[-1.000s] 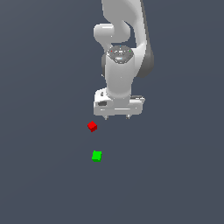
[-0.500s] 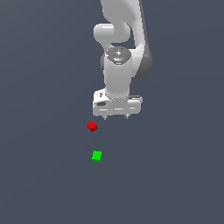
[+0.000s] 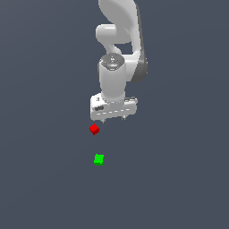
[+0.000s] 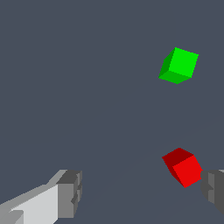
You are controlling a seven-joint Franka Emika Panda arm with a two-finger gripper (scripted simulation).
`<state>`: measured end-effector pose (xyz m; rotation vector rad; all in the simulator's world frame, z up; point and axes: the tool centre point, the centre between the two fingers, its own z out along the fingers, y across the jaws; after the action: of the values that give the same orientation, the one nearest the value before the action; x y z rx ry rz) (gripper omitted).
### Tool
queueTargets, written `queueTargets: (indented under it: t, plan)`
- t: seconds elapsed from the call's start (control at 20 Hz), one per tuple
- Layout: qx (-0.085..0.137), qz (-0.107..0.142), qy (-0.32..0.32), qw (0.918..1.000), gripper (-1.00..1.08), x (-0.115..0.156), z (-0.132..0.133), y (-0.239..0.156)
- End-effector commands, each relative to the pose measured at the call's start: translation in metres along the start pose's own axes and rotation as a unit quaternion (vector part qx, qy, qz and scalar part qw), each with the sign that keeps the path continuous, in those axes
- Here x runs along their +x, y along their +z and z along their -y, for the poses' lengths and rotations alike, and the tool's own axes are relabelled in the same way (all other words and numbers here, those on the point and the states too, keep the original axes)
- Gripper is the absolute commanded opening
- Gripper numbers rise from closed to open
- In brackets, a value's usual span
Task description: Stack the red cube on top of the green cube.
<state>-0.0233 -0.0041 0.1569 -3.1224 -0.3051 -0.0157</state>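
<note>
Standing nearest in the exterior view is the green cube point(image 3: 99, 159), alone on the dark tabletop point(image 3: 40, 179) with nothing around it, presumably left there as the base for the stack. Just beyond it, a little toward the exterior view's left, sits the red cube point(image 3: 94, 129), apart from the green one and turned at an angle. Behind and above that hangs the white gripper point(image 3: 113, 120), jaws spread wide and empty. In the wrist view the red cube point(image 4: 183, 167) lies close beside one grey fingertip point(image 4: 213, 189), not centred in the gap, so I would guess the arm is lining up for a grasp. Of the fingertips only the right one is cut off at the picture's edge, and whether they reach the tabletop is hard to tell.
</note>
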Motion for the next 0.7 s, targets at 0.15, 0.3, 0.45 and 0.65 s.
queueTargets:
  t: [0.15,0.3,0.45,0.65]
  plan:
    - [0.000,0.001,-0.051,0.9987,1.00,-0.016,-0.018,0.017]
    - [0.000,0.002,-0.080,0.9968,1.00,-0.023,-0.029,0.027]
    - [0.000,0.002,-0.108,0.9942,1.00,-0.030,-0.040,0.036]
    - [0.000,0.003,-0.145,0.9894,1.00,-0.038,-0.056,0.049]
